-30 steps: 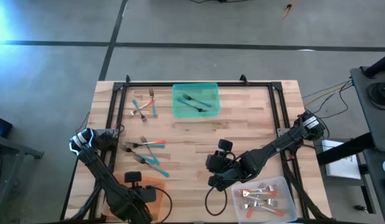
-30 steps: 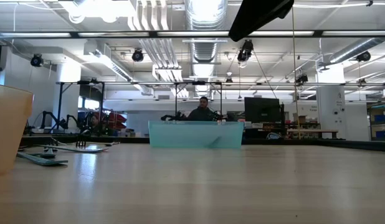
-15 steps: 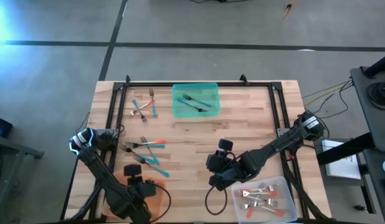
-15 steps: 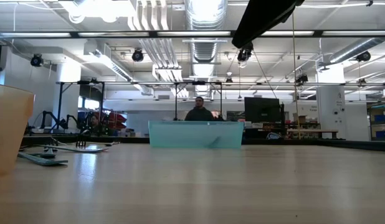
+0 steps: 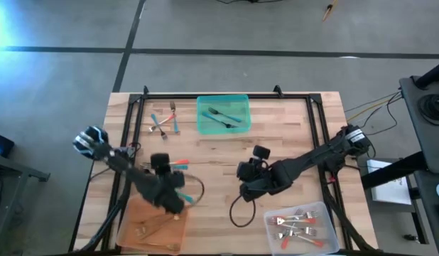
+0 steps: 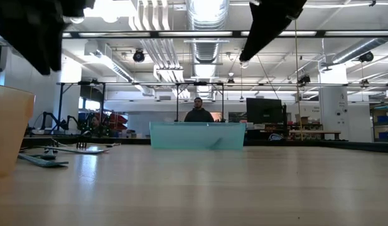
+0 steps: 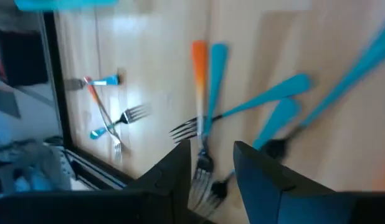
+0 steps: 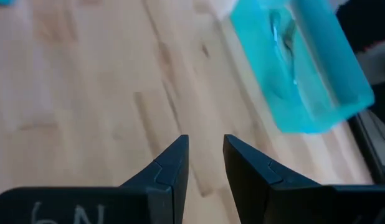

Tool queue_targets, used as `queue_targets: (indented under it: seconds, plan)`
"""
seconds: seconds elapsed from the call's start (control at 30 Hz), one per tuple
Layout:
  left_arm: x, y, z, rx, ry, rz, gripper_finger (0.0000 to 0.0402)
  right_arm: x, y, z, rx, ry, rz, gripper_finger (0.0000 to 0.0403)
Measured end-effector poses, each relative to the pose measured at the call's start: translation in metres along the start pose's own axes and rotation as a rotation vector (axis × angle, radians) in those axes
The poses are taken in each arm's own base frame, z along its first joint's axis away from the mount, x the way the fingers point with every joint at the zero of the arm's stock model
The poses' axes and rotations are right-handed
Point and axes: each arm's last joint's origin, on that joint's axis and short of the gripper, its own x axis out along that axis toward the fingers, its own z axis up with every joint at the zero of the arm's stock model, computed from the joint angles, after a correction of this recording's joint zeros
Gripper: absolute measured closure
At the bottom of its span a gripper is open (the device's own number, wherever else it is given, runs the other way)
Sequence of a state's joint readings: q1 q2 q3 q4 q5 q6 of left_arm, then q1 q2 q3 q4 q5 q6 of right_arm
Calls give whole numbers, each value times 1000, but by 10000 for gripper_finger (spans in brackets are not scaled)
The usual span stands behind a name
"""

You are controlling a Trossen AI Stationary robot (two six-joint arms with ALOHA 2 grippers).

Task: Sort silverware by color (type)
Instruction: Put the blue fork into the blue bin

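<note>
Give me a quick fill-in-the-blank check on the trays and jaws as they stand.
1. The forks in the clear tray have ____ handles.
2. The gold pieces lie in the ____ tray.
3. The teal tray holds ____ forks.
4. The left gripper hangs over the loose forks with its jaws ____.

Missing words: red; orange; two; open

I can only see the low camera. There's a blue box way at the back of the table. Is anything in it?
Observer: Yes, the teal tray holds two teal-handled forks.
Operator: Are there any gold ones?
Observer: Yes, gold utensils lie in the orange tray at the table's front left corner.
Operator: Is the left gripper holding something?
Observer: No, the left gripper is open and empty, above loose forks on the table.
</note>
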State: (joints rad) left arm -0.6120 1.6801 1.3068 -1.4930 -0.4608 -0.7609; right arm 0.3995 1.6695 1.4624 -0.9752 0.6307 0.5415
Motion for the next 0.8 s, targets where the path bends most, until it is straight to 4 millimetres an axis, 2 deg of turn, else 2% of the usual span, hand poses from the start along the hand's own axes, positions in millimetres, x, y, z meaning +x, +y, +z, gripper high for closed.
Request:
queue_targets:
  seconds: [0.2,0.43,0.63,0.8]
  plan:
    - [45,42,-15,-61,-17,-198,310,8,-16,-2,-13,85,-62,312]
    - [79,79,-34,-121,-87,-292,312,15,-24,-7,43,127,-123,312]
    - [102,94,-48,-120,-41,-407,312,27,-28,-16,58,116,-210,312]
    - [113,95,-51,-159,-2,-466,313,43,-39,-24,73,158,-264,312]
